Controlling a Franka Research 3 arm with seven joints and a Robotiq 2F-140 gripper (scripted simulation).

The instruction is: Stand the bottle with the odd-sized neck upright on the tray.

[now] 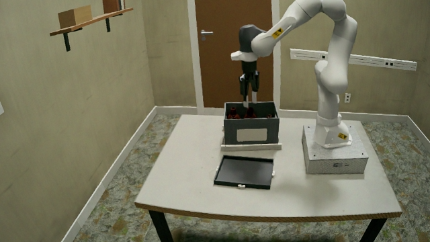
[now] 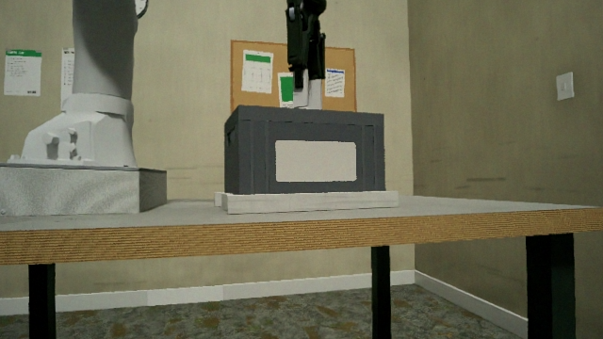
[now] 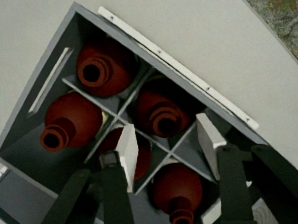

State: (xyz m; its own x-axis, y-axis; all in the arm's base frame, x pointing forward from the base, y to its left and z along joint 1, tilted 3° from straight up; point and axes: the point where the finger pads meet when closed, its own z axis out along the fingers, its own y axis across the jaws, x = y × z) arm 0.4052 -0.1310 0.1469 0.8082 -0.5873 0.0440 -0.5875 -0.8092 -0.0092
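The grey crate (image 1: 229, 132) (image 2: 254, 157) (image 3: 132, 45) stands level and holds five red-brown bottles in its cells. In the wrist view they are a top-left bottle (image 3: 117, 75), a left bottle (image 3: 80, 120), an upper-middle bottle (image 3: 160, 102), a central bottle (image 3: 144, 157) partly hidden behind a finger, and a bottom bottle (image 3: 177, 187). Which neck differs I cannot tell. My gripper (image 1: 250, 101) (image 2: 308, 98) (image 3: 166, 132) points down, partly open, its pale fingertips at about the crate's rim height; nothing shows held between them. The black tray (image 1: 243, 171) lies flat and holds no bottle.
A pale strip (image 1: 250, 147) (image 2: 311, 202) (image 3: 177, 67) runs along the crate's base. Small white clips (image 1: 241, 186) sit at the tray's edges. The robot's base block (image 1: 336, 165) (image 2: 71, 190) stands on the table to the right in the top view. Thin dividers separate the crate's cells.
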